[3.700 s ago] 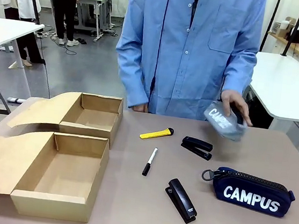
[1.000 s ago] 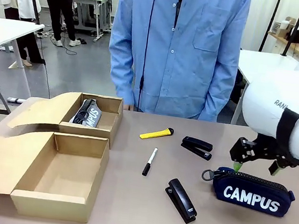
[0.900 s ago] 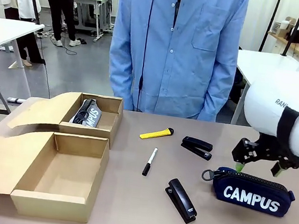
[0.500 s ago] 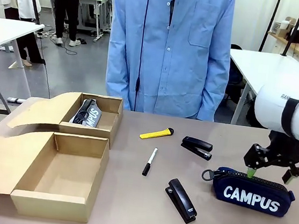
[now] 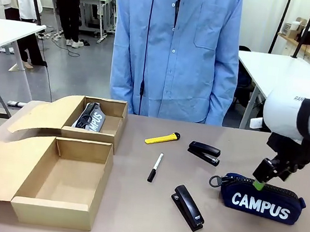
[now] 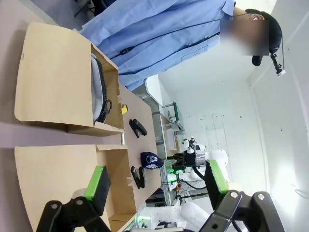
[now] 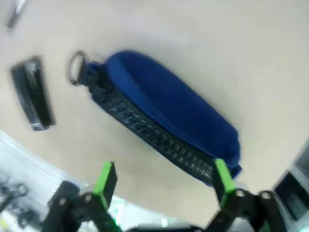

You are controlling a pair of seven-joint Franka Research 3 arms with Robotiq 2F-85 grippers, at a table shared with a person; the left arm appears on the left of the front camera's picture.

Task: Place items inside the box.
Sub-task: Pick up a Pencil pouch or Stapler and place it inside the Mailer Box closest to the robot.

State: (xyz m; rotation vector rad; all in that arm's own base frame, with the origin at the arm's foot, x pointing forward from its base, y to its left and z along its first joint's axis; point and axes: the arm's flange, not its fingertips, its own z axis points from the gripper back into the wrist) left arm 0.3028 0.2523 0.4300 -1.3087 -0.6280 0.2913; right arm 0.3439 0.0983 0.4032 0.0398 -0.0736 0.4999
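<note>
One navy pouch [image 5: 262, 201], white "CAMPUS" print, dark zip, metal ring pull

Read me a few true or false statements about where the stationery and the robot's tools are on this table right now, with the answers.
1. The grey pouch lies in the far box. True.
2. A stapler sits in the near box. False: the far stapler and the near stapler both lie on the table.
3. The right tool is shut on the navy pouch. False: its jaws stand open over the pouch.
4. The yellow utility knife lies on the table, beyond the marker pen. True.
5. The left tool holds the marker pen. False: its jaws are open with nothing between them, and the pen lies on the table.
</note>
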